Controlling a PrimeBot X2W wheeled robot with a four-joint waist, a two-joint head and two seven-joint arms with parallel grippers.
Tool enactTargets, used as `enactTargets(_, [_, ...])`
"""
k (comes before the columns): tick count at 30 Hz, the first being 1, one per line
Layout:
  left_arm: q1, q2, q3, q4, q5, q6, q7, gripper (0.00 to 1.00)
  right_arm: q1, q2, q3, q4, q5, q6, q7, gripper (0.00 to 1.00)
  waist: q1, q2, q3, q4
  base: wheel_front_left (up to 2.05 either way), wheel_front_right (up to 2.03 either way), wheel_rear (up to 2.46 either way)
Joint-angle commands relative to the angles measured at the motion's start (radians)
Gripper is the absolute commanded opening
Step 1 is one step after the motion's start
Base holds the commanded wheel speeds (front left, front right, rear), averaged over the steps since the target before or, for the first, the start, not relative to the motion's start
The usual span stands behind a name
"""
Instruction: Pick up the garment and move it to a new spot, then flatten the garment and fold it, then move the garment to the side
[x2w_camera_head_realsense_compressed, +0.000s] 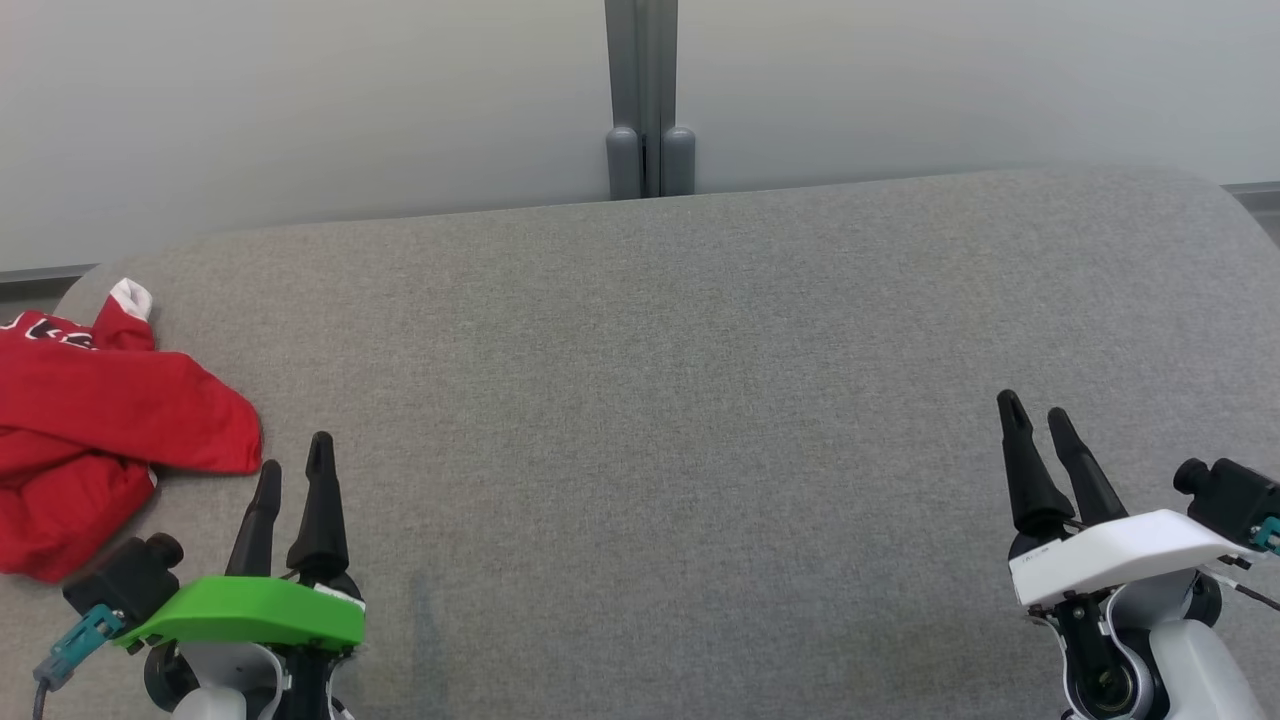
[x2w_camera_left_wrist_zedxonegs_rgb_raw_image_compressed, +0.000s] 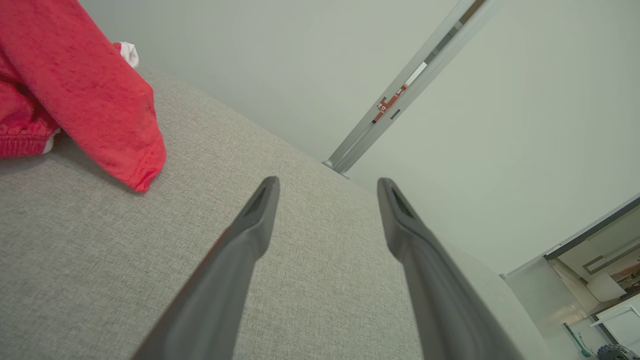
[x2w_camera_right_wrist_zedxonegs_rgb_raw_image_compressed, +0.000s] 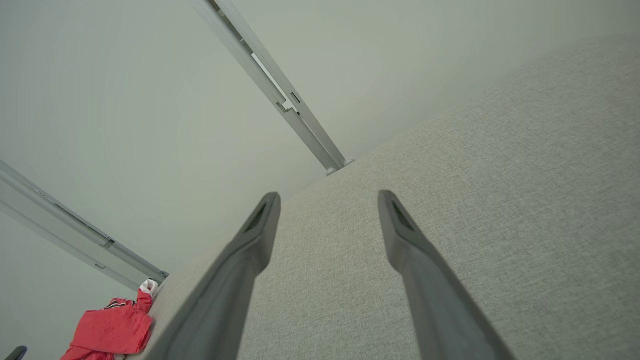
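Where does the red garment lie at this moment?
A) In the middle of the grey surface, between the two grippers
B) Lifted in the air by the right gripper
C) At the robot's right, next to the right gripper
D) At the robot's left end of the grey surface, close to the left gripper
D: the red garment lies bunched at the left end of the grey surface, close beside the open left gripper, which has nothing between its fingers.
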Motion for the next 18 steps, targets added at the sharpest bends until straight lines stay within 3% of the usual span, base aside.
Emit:
enactTargets(1, [-0.031, 0.012, -0.003, -0.005, 0.039, 0.004, -0.011, 1.0, -0.001, -0.008, 0.005, -0.018, -0.037, 0.001, -0.009, 1.0, 0.0, 0.0, 0.0, 0.0, 0.0, 0.0, 0.0])
enactTargets(18, [-0.038, 0.015, -0.016, 0.038, 0.229, 0.015, -0.059, 1.0, 0.01, -0.006, 0.028, -0.029, -0.221, 0.001, -0.032, 1.0, 0.0, 0.0, 0.0, 0.005, 0.0, 0.0, 0.0])
